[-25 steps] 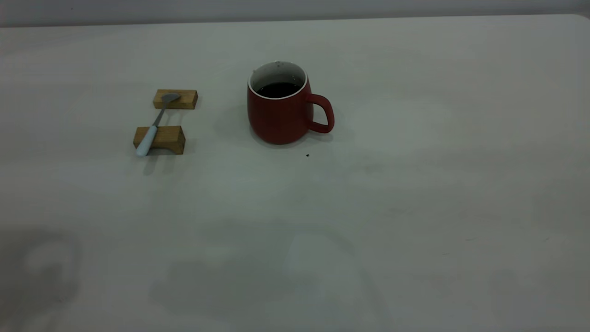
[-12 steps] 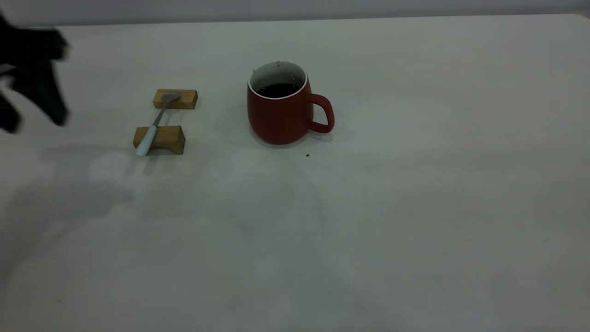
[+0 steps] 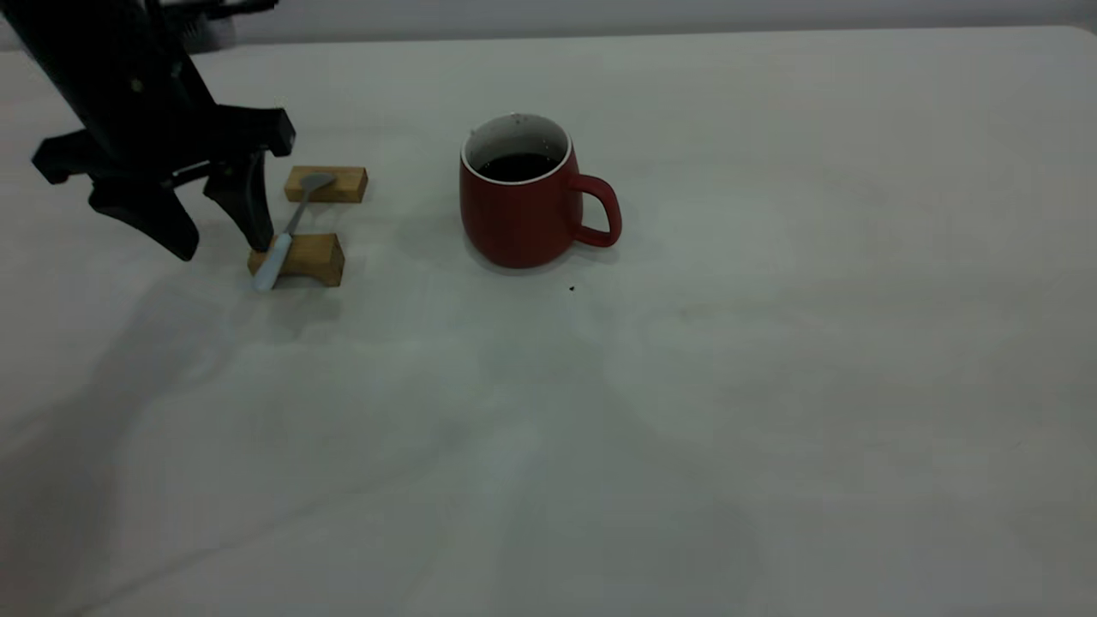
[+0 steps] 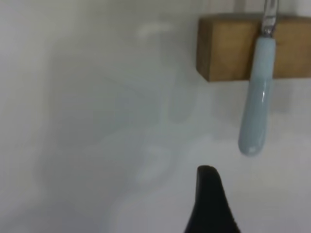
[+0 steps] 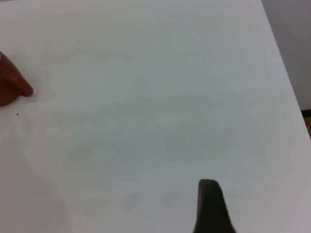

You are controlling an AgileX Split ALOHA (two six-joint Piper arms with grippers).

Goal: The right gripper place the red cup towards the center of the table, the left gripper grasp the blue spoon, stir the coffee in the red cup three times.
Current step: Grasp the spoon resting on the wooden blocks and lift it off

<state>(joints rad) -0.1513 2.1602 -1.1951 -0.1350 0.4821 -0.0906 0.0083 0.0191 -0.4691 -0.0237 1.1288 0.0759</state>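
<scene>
Off-white table point(image 3: 771, 386), mostly bare up front. Mid-depth: red cup point(image 3: 523, 210) upright near center, handle toward the right arm's side, coffee point(image 3: 517, 165) inside. On the left arm's side, blue spoon point(image 3: 287, 233) bridges two wooden blocks point(image 3: 310, 258). Left gripper point(image 3: 218, 244) hovers at the spoon handle, fingers spread, nothing held. Right gripper point(image 5: 211, 206): one fingertip visible, well away from the cup, can't tell state.

Exterior view high over table point(image 3: 771, 386); wrist views close, downward.
</scene>
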